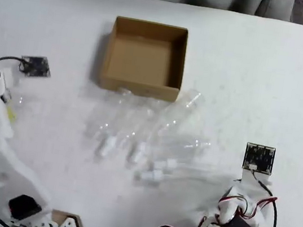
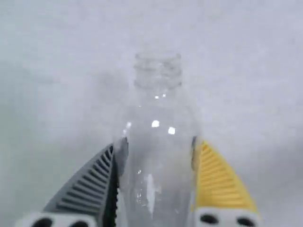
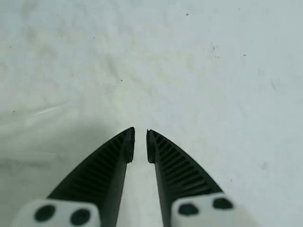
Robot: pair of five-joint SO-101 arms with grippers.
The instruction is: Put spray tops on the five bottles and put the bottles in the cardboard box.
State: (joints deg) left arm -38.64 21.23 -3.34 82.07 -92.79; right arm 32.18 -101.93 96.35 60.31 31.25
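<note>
Left arm holds an uncapped bottle; right is empty.
The left gripper [image 2: 158, 147] has its fingers [image 2: 218, 179] pinching a clear bottle [image 2: 156, 113] by the body, leaving the threaded neck free, likely for capping. The right gripper [image 3: 140, 139] has its fingers almost pressed together over the bare table [image 3: 213, 71]. Farther out, loose bottles [image 1: 139, 120] and spray tops [image 1: 157, 171] lie just before the empty cardboard box [image 1: 138, 87].

Cardboard box [image 1: 138, 88], clear bottles [image 1: 169, 119] and white spray tops [image 1: 153, 175] beside it, uncapped bottle [image 2: 156, 137] gripped
</note>
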